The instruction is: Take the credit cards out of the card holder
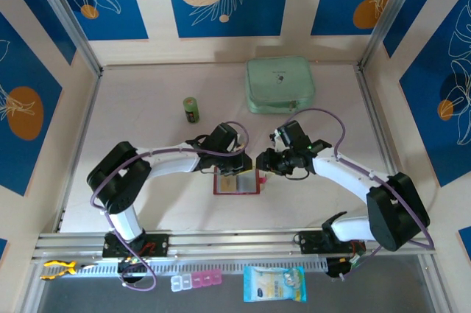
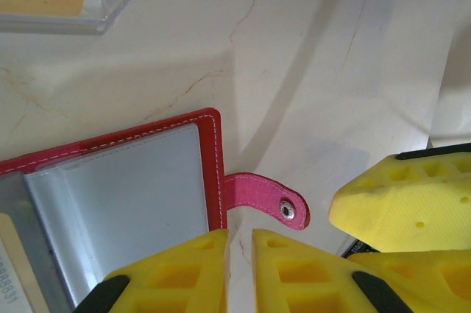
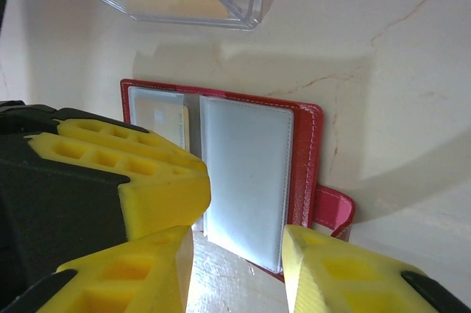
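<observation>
Lying open on the pale marbled table (image 1: 147, 202), the small red folding card holder (image 1: 237, 183) is seen in the top external view just below centre. The left gripper (image 1: 237, 164) and right gripper (image 1: 263, 163) are gathered over its twelve and two o'clock edges. Open room is offered toward six and nine o'clock. A mint green zip case (image 1: 280, 85) and a small green cylinder (image 1: 191, 109) are set well apart at twelve and eleven o'clock.

In the left wrist view, the left gripper (image 2: 240, 269) is nearly closed beside the holder's stitched edge, with nothing pinched in the thin slit. The red snap tab (image 2: 263, 197) is pointed toward three o'clock, and a clear plastic box (image 2: 66, 4) is found at eleven o'clock.

In the right wrist view, the right gripper (image 3: 239, 272) is held apart around the lower edge of a clear pocket leaf (image 3: 246, 173), with nothing clamped. A tan credit card (image 3: 171, 125) is tucked in a pocket at ten o'clock.

The cards are judged light, stiff and slick, the pockets soft and clinging. A card's exposed edge is best pinched while the light holder is pinned down.
</observation>
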### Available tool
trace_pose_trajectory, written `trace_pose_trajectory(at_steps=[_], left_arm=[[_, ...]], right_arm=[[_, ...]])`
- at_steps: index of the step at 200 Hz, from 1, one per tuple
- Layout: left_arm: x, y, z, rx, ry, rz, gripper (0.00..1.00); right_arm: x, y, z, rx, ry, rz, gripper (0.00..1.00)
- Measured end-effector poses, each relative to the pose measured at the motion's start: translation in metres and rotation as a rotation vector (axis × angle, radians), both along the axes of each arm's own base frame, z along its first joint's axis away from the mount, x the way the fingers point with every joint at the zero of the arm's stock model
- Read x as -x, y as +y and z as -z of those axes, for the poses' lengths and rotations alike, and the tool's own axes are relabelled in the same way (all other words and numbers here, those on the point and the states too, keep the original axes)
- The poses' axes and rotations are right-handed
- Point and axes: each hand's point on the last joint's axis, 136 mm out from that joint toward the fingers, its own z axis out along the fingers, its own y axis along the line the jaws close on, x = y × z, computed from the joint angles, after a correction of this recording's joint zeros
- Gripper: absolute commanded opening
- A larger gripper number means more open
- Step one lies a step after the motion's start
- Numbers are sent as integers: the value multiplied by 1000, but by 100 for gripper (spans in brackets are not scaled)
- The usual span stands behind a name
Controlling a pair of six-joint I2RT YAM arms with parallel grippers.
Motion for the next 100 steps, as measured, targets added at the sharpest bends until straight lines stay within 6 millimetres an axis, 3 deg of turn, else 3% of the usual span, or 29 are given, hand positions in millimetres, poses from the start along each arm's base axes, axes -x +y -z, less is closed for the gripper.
trace_pose_trajectory(at_steps=[100], left_arm=[[5, 50, 7, 10, -6, -81, 14]], right_arm=[[-5, 46, 2, 24, 30, -106, 37]])
